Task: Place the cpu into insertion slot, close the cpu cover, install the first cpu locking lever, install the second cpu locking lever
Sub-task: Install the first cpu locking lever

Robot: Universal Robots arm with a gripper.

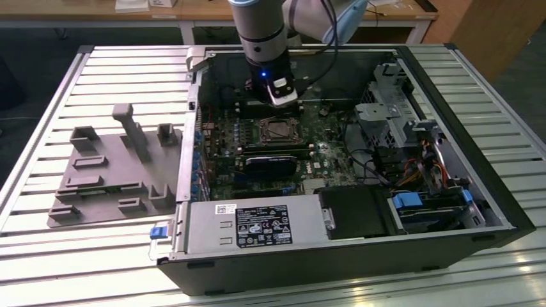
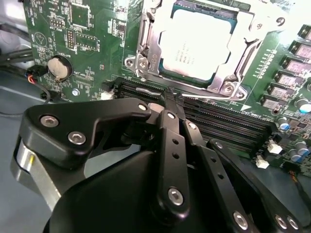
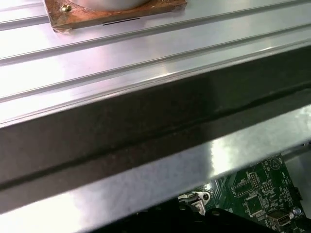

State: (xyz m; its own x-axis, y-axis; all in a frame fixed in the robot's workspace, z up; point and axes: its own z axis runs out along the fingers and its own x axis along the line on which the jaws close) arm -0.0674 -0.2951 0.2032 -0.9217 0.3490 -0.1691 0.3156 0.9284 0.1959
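In the exterior view, an open computer case [image 1: 477, 192] lies on a slatted metal table [image 1: 128, 70]. The socket [image 1: 277, 130] sits among green circuit board near the middle of the case. The arm comes down from above, and its gripper [image 1: 284, 102] hangs near the socket, on the side away from the labelled power supply box [image 1: 256, 224]. A long black block [image 1: 271, 163] lies between the socket and that box. Well apart from the socket, toward the exterior view's left and outside the case, a grey plastic holder plate [image 1: 111, 166] rests on the table.

In the second wrist view, the chip [image 2: 197, 46] lies flat inside the socket [image 2: 224, 80], its pale metal top showing. The cover [image 2: 146, 46] is folded down around it, so the chip shows through the cover's window. The gripper [image 2: 168, 98] is just beside the socket, over the black memory slots [image 2: 228, 124] that run along one edge of it. Its black fingers [image 2: 171, 141] are drawn together at the tips, with nothing seen between them. A round coin battery [image 2: 58, 68] sits on the board, further from the socket.

In the first wrist view, the table's ribs [image 3: 121, 58] run above the dark case wall [image 3: 146, 126]. A corner of green board [image 3: 257, 194] shows under the wall's bright edge.
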